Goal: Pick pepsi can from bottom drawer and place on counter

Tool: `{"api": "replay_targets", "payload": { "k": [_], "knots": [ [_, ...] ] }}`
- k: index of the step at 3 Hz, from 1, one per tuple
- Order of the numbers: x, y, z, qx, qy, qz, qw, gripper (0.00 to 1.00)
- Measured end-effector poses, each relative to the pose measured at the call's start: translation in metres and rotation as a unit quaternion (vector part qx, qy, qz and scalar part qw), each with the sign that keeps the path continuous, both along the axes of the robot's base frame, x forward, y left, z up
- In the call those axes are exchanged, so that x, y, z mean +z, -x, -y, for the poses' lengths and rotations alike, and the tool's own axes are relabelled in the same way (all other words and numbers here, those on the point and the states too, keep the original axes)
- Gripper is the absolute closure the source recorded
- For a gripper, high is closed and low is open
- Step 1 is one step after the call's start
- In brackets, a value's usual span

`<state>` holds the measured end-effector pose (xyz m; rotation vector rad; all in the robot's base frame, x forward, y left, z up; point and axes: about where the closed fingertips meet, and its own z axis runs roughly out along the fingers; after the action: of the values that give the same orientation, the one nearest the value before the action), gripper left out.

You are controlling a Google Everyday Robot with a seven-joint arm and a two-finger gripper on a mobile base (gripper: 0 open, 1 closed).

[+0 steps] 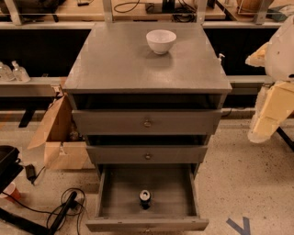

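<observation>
The pepsi can point(145, 198) stands upright inside the bottom drawer point(147, 224), near the middle of its front. The bottom drawer is pulled out wide open. The counter point(119, 64) is the grey top of the cabinet, and a white bowl point(161, 41) sits on it toward the back. My arm hangs at the right edge of the view, and the gripper point(260, 132) is at its lower end. The gripper is to the right of the cabinet at about the height of the top drawer, well above and right of the can.
The two upper drawers point(147, 123) are slightly pulled out. An open cardboard box point(57, 133) stands left of the cabinet. Cables and a black stand point(64, 213) lie on the floor at the lower left. A pale wooden bench point(138, 10) with cables runs behind.
</observation>
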<state>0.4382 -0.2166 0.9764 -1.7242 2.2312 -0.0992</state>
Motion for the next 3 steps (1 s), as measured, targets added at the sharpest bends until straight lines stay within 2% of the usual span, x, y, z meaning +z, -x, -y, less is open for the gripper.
{"api": "replay_targets", "payload": {
  "k": [1, 2, 3],
  "knots": [
    [0.000, 0.000, 0.000, 0.000, 0.000, 0.000, 1.0000, 0.00],
    [-0.014, -0.005, 0.007, -0.002, -0.032, -0.004, 0.9995, 0.00],
    [-0.057, -0.010, 0.022, 0.003, -0.088, -0.011, 0.9960, 0.00]
  ]
}}
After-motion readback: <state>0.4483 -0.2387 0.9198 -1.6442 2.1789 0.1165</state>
